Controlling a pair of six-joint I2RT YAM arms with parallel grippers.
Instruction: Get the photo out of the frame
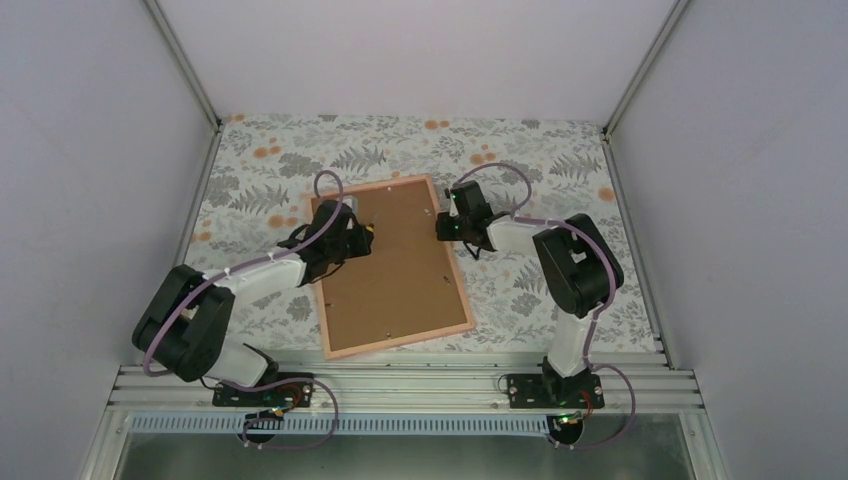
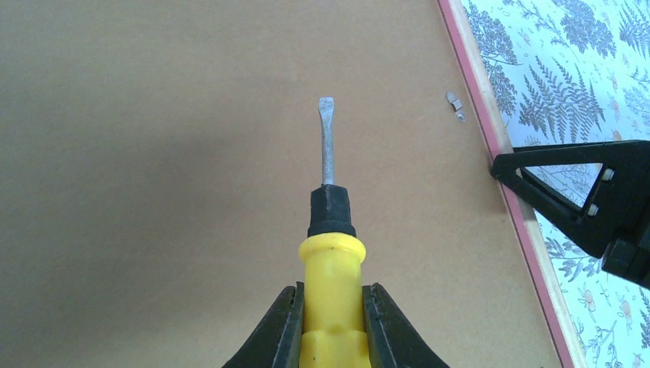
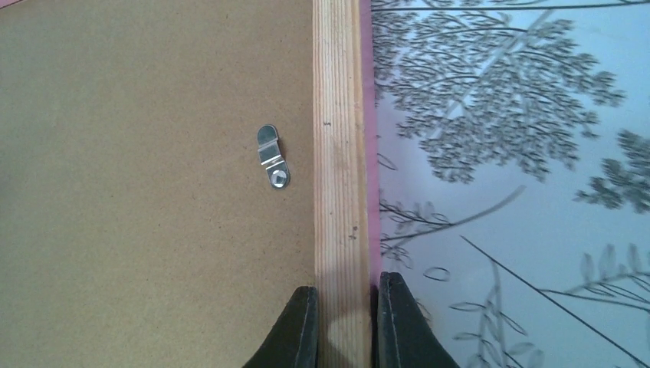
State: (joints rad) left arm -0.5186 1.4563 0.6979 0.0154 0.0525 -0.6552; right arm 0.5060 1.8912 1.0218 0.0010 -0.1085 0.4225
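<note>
Both arms share 1 build. The left arm (image 1: 250, 280) and the right arm (image 1: 560, 270) have white link shells set between bulky black joint housings. A thin lilac cable (image 1: 330, 173) runs in loops along each arm, strapped on with small ties. Each arm rises from a black base plate (image 1: 262, 392). The left tool (image 2: 331, 290) and the right tool (image 3: 346, 287) each carry 2 black tapered fingers. From the left wrist view, 1 right finger (image 2: 552, 157) shows as a hollow black triangle with 2 pale screws.
</note>
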